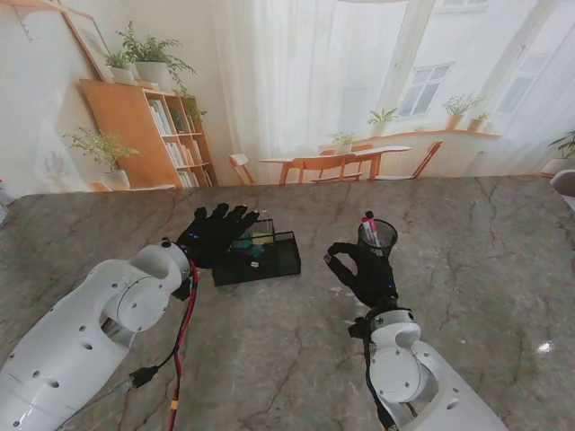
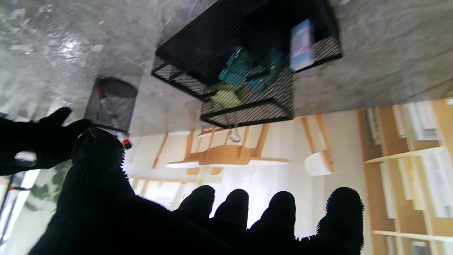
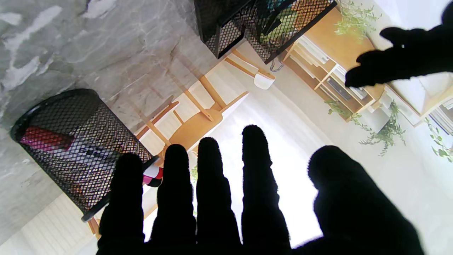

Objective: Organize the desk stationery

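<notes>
Mesh organizer tray point(image 1: 257, 256) sat centre-left in the stand view, its contents too blurred to name, left hand point(image 1: 216, 235) spread over its far-left corner. Right hand point(image 1: 366, 272) spread empty beside the pen cup point(image 1: 377, 235).

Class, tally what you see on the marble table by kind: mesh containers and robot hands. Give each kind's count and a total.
Mesh desk tray: 1
Mesh pen cup: 1
Robot hands, left robot hand and right robot hand: 2
Total: 4
</notes>
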Tool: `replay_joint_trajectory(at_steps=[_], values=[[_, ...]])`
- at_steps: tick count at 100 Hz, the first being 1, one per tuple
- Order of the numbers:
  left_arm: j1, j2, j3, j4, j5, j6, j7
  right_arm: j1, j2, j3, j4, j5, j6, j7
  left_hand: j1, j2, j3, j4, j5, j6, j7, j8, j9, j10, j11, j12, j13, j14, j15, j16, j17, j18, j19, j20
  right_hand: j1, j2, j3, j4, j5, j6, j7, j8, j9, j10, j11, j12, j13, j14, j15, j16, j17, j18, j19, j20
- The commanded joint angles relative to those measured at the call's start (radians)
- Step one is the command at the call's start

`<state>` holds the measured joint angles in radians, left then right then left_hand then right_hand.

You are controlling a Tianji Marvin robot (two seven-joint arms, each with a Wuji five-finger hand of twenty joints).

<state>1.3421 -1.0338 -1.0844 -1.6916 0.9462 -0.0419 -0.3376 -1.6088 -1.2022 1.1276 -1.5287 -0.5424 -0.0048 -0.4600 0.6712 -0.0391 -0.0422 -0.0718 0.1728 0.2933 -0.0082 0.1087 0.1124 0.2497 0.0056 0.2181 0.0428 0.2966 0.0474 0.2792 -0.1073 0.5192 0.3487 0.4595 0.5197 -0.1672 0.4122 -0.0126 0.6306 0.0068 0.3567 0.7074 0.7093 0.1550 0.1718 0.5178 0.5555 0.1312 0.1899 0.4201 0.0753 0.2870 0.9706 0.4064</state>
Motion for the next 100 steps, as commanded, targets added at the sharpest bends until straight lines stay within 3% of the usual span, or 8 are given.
replay_joint_trajectory(at_steps=[1, 9, 20, 33, 49, 72, 88, 100], values=[[-0.007, 0.004, 0.008, 0.020, 0.002, 0.016, -0.003, -0.011, -0.005, 0.003, -0.009, 0.001, -0.008, 0.003, -0.027, 0.016, 0.009, 0.038, -0.033, 0.092, -0.002, 0.060, -0.017, 0.023, 0.015, 0.065, -0.014, 0.020, 0.038, 0.027, 0.007, 0.050, 0.060, 0.042, 0.005, 0.027, -0.012, -0.002, 0.000, 0.000, 0.009, 0.024, 0.009, 0.003, 0.018, 0.011, 0.003, -0.002, 0.005, 0.013, -0.008, 0.003, 0.021, 0.011], [-0.029, 0.002, 0.024, 0.046, -0.012, 0.065, -0.004, -0.017, -0.005, 0.008, -0.016, -0.001, -0.010, -0.004, -0.020, 0.008, 0.009, 0.039, -0.033, 0.131, 0.008, 0.162, -0.009, 0.018, 0.042, 0.147, 0.022, 0.007, 0.076, 0.051, 0.035, 0.029, 0.150, 0.052, 0.005, 0.027, -0.011, -0.001, 0.000, 0.000, 0.008, 0.024, 0.009, 0.002, 0.018, 0.011, 0.002, -0.003, 0.005, 0.013, -0.008, 0.002, 0.021, 0.011], [-0.074, -0.005, 0.055, 0.100, -0.047, 0.137, 0.005, -0.024, -0.006, 0.013, -0.021, -0.002, -0.013, -0.013, -0.015, 0.001, 0.008, 0.039, -0.037, 0.142, 0.026, 0.235, 0.010, 0.021, 0.059, 0.194, 0.063, -0.001, 0.108, 0.087, 0.067, -0.007, 0.237, 0.070, 0.006, 0.027, -0.011, -0.002, 0.003, -0.001, 0.010, 0.024, 0.010, 0.001, 0.018, 0.011, 0.002, -0.002, 0.004, 0.013, -0.008, 0.002, 0.021, 0.011], [-0.141, -0.013, 0.102, 0.175, -0.127, 0.215, 0.009, -0.027, -0.007, 0.016, -0.023, -0.003, -0.014, -0.017, -0.009, -0.009, 0.010, 0.040, -0.039, 0.134, 0.011, 0.241, -0.002, 0.012, 0.044, 0.194, 0.085, -0.036, 0.100, 0.094, 0.084, -0.053, 0.250, 0.066, 0.006, 0.028, -0.012, -0.002, 0.000, 0.000, 0.008, 0.023, 0.010, 0.002, 0.018, 0.011, 0.002, -0.002, 0.004, 0.013, -0.008, 0.002, 0.021, 0.011], [-0.214, -0.023, 0.154, 0.274, -0.202, 0.254, 0.014, -0.030, -0.008, 0.019, -0.026, -0.003, -0.012, -0.021, -0.006, -0.022, 0.011, 0.042, -0.034, 0.138, -0.006, 0.194, -0.008, 0.016, 0.034, 0.168, 0.089, -0.054, 0.082, 0.087, 0.088, -0.082, 0.217, 0.042, 0.007, 0.029, -0.013, -0.002, 0.002, -0.001, 0.009, 0.023, 0.010, 0.003, 0.018, 0.010, 0.002, -0.003, 0.004, 0.013, -0.008, 0.002, 0.021, 0.011], [-0.307, -0.040, 0.233, 0.402, -0.271, 0.235, 0.047, -0.030, -0.006, 0.020, -0.025, -0.007, -0.012, -0.018, 0.003, -0.037, 0.011, 0.041, -0.034, 0.145, -0.012, 0.155, -0.016, 0.028, 0.012, 0.122, 0.051, -0.068, 0.053, 0.058, 0.064, -0.129, 0.144, 0.003, 0.006, 0.029, -0.014, -0.002, 0.002, 0.000, 0.009, 0.023, 0.010, 0.004, 0.018, 0.010, 0.002, -0.001, 0.003, 0.013, -0.008, 0.002, 0.021, 0.011], [-0.365, -0.053, 0.279, 0.480, -0.287, 0.171, 0.091, -0.031, -0.005, 0.021, -0.025, -0.013, -0.014, -0.017, 0.019, -0.041, 0.011, 0.043, -0.031, 0.154, -0.020, 0.077, -0.016, 0.034, 0.001, 0.063, 0.027, -0.076, 0.057, 0.044, 0.055, -0.168, 0.120, -0.015, 0.007, 0.030, -0.013, -0.001, 0.002, 0.000, 0.009, 0.023, 0.010, 0.004, 0.018, 0.010, 0.003, -0.002, 0.003, 0.013, -0.008, 0.002, 0.021, 0.011], [-0.401, -0.064, 0.313, 0.520, -0.311, 0.131, 0.109, -0.030, -0.004, 0.021, -0.024, -0.017, -0.014, -0.015, 0.025, -0.052, 0.012, 0.043, -0.031, 0.153, -0.002, 0.090, -0.015, 0.028, 0.029, 0.103, 0.055, -0.082, 0.073, 0.052, 0.069, -0.184, 0.154, -0.003, 0.007, 0.030, -0.014, -0.001, 0.000, 0.001, 0.008, 0.023, 0.011, 0.003, 0.018, 0.011, 0.003, -0.001, 0.003, 0.013, -0.008, 0.002, 0.021, 0.011]])
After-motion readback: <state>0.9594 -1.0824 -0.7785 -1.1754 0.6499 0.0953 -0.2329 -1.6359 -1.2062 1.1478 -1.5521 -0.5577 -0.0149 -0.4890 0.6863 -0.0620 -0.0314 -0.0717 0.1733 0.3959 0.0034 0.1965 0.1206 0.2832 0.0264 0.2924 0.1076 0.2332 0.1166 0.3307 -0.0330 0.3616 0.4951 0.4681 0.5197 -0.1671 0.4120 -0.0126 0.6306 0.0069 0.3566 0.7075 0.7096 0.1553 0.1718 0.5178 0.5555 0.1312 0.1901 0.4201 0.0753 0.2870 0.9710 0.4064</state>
